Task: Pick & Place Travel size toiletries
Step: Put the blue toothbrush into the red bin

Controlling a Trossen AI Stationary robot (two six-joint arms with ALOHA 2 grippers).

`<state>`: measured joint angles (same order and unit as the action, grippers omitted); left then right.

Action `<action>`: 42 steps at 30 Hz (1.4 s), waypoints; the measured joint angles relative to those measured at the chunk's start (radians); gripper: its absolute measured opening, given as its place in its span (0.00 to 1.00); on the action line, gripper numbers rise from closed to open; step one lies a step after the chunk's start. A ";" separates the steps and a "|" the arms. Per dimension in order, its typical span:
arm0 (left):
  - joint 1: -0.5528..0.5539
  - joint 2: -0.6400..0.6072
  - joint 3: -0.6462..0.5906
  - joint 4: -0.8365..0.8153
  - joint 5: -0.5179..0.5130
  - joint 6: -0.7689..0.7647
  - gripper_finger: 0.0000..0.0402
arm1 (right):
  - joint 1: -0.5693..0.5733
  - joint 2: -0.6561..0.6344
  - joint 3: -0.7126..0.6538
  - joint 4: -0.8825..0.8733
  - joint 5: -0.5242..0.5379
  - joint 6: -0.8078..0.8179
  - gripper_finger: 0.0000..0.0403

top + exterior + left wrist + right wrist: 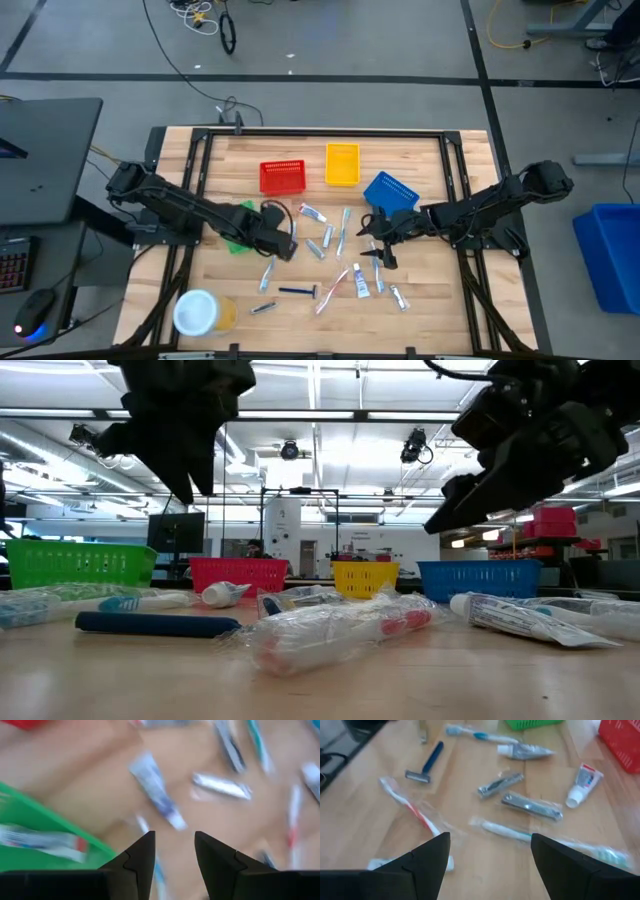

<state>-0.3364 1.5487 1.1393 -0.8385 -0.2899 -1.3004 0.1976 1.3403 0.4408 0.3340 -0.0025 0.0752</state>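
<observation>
The toiletries lie scattered on the wooden table: a white tube (313, 213), a pale toothbrush (345, 230), a dark-handled razor (297, 291), a wrapped toothbrush (330, 290) and more tubes (358, 283). My left gripper (288, 243) hovers open by the green basket (240, 215), above a white-blue tube (155, 787). One tube (45, 842) lies inside that basket (30, 820). My right gripper (380, 250) hangs open over the right part of the scatter. Its wrist view shows the razor (425, 767), metal clippers (532, 806) and a toothbrush (520, 832) ahead of the fingers. Both grippers (185, 430) (500, 480) are raised off the table.
Red (282, 177), yellow (342, 164) and blue (390, 192) baskets stand along the far side of the scatter. A white-lidded yellowish jar (200, 312) sits near the table's near left corner. A dark frame runs around the table's edges (320, 132).
</observation>
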 joint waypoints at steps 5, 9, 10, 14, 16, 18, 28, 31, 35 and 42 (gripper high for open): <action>-0.059 0.076 0.000 0.107 0.094 0.003 0.36 | 0.007 0.000 0.000 0.035 0.001 0.007 0.72; -0.107 0.131 -0.001 0.117 0.143 -0.045 0.36 | 0.007 0.000 0.000 0.035 0.002 0.025 0.75; -0.118 0.136 -0.001 0.114 0.155 -0.061 0.36 | 0.007 0.000 0.000 0.035 0.002 0.026 0.75; -0.155 0.140 0.000 0.088 0.177 -0.166 0.36 | 0.007 0.000 0.000 0.037 0.002 0.026 0.76; -0.169 0.140 0.000 0.066 0.177 -0.220 0.36 | 0.007 0.000 0.000 0.037 0.002 0.026 0.77; -0.183 0.140 0.000 0.044 0.176 -0.266 0.36 | 0.007 0.000 0.000 0.038 0.002 0.026 0.77; -0.199 0.214 -0.025 0.033 0.133 -0.266 0.36 | 0.007 0.000 0.000 0.055 0.045 0.039 0.74; -0.199 0.228 -0.024 0.059 0.132 -0.263 0.36 | 0.007 0.005 0.000 0.070 0.063 0.069 0.74; -0.199 0.245 -0.024 0.038 0.155 -0.272 0.36 | 0.007 0.014 -0.001 0.071 0.062 0.071 0.73; -0.199 0.296 -0.028 0.055 0.200 -0.270 0.36 | 0.007 0.033 -0.002 0.078 0.055 0.078 0.75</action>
<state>-0.5350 1.8451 1.1117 -0.7835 -0.0902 -1.5703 0.2047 1.3733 0.4389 0.4125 0.0521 0.1532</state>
